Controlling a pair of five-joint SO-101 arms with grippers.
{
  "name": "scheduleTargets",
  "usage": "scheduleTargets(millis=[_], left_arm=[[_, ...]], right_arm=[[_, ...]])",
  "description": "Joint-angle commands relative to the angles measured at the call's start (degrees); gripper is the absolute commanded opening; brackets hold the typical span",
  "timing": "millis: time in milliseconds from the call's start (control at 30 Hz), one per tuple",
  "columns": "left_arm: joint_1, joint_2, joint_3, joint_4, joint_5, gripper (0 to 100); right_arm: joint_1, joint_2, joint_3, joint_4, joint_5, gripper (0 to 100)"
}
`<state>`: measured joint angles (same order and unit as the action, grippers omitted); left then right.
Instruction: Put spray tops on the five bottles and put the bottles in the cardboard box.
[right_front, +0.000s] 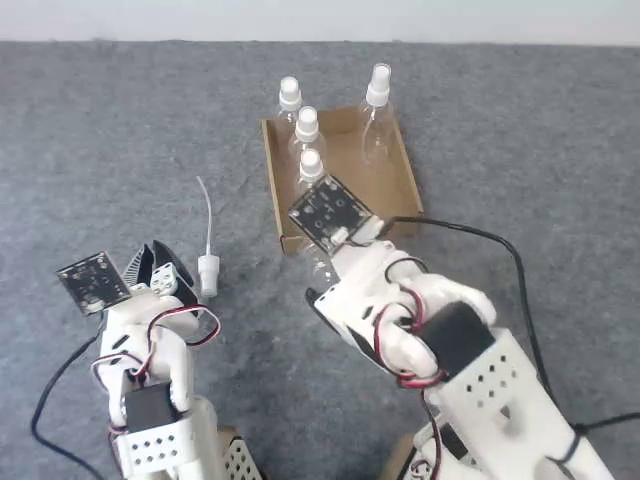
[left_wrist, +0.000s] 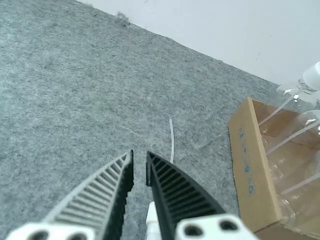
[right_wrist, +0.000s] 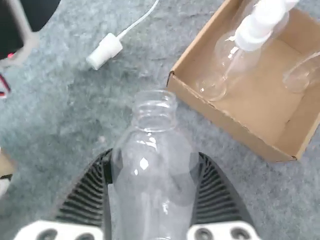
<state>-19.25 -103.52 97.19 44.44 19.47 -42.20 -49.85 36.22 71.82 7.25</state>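
My right gripper (right_wrist: 152, 195) is shut on a clear bottle (right_wrist: 152, 160) with a bare, uncapped neck, held just in front of the cardboard box (right_front: 272, 180). A loose white spray top (right_front: 208, 272) lies on the carpet with its thin tube (right_front: 205, 205) pointing away from the arms. My left gripper (right_front: 160, 268) sits just left of it, its fingers (left_wrist: 167, 187) almost together with nothing between them. Several capped bottles stand at the box: one (right_front: 311, 170) near the front, one (right_front: 307, 128) behind it, one (right_front: 378, 100) at the back right.
Grey carpet covers the table. Another capped bottle (right_front: 290, 97) stands at the box's far left corner. The box's near wall (right_wrist: 235, 125) is close to the held bottle. Open carpet lies left of the box and beyond the spray top.
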Motion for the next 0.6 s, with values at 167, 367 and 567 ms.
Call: scheduleTargets(millis=[167, 367, 567], left_arm=[[0.18, -0.79, -0.66, -1.05, -0.35, 4], [0.18, -0.79, -0.66, -1.32, -0.97, 4], [0.18, -0.79, -0.66, -4.04, -1.41, 4]], right_arm=[[1.01, -13.76, 13.10, -11.21, -0.70, 0.7], [1.01, -23.87, 21.36, -15.08, -0.35, 0.7], [1.10, -31.34, 28.31, -18.77, -0.35, 0.7]])
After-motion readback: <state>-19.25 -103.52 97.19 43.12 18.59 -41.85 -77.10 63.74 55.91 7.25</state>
